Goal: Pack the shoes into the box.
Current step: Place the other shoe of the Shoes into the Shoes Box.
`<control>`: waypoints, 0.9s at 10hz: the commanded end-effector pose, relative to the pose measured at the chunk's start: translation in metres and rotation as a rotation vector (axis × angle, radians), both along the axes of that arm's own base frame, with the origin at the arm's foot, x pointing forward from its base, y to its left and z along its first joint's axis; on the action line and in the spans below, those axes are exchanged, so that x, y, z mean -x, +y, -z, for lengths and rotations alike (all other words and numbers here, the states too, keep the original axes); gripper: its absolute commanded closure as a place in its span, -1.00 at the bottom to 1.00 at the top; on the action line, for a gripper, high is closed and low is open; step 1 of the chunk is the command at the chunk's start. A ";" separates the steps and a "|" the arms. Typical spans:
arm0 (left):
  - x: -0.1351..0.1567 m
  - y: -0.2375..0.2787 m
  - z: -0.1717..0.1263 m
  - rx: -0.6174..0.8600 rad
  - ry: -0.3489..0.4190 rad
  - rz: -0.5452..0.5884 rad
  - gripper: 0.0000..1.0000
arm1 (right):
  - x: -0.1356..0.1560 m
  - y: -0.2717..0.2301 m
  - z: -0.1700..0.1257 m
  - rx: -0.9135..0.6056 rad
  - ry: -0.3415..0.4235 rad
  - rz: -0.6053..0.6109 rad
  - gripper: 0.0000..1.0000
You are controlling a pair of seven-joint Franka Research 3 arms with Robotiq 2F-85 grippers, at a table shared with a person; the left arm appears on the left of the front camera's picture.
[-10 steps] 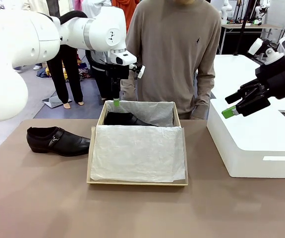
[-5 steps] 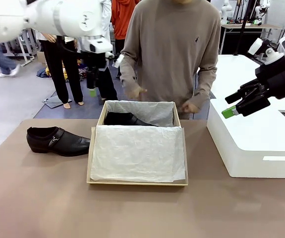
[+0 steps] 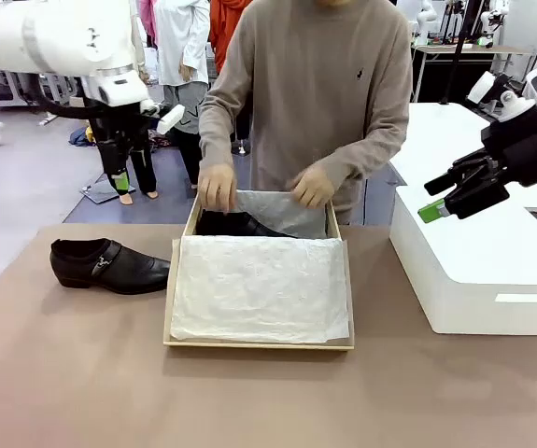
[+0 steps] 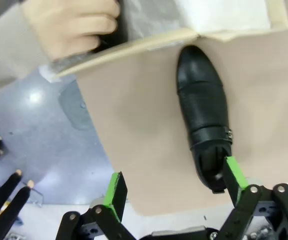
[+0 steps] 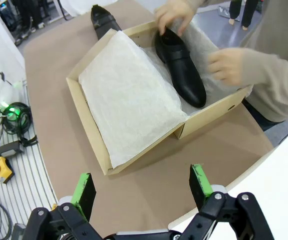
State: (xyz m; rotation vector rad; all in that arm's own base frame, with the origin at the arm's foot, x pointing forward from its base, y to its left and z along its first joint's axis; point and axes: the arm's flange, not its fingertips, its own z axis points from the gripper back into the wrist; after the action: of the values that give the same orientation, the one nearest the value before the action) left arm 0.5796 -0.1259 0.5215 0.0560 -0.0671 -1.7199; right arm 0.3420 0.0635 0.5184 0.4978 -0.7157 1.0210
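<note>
The box [image 3: 168, 301] sits in the middle of the tabletop [image 3: 268, 401], with its lid flat toward the robot's side and covered by crinkled white tissue paper [image 3: 259, 287]. 1 shoe [image 3: 233, 224] lies inside the box along its far wall, on more tissue. The other shoe [image 3: 109, 265] lies on its sole on the tabletop just beside the box's left side, with its toe toward the box and its buckle strap showing.

The person stands at the far side with both hands at the box's far rim. One hand [image 3: 217, 187] is over the heel end of the shoe inside, and the other hand [image 3: 313, 185] is at the tissue.

The left end effector [image 3: 119, 177] hangs above the far-left edge of the tabletop, up and beyond the loose shoe. Its fingers are spread wide and hold nothing. The right end effector [image 3: 436, 201] hovers over the white block [image 3: 478, 271], well apart from the box. Its fingers are also spread wide and empty.
</note>
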 end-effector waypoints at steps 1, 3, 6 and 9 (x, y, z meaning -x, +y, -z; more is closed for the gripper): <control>0.025 0.024 0.017 0.038 -0.001 0.029 -1.00 | -0.004 0.000 0.002 -0.027 -0.022 -0.021 -1.00; 0.023 0.037 0.030 0.045 0.055 -0.047 -1.00 | -0.004 0.000 0.002 -0.027 -0.022 -0.021 -1.00; 0.020 0.033 0.025 0.023 0.039 -0.015 -1.00 | -0.004 0.000 0.002 -0.027 -0.022 -0.021 -1.00; 0.020 0.033 0.025 0.023 0.039 -0.015 -1.00 | -0.004 0.000 0.002 -0.027 -0.022 -0.021 -1.00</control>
State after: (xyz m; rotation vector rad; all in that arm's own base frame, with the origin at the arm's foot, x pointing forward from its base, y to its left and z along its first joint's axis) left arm 0.5608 -0.0967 0.4951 -0.0014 -0.0563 -1.7060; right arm 0.3420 0.0634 0.5184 0.4975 -0.7157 1.0208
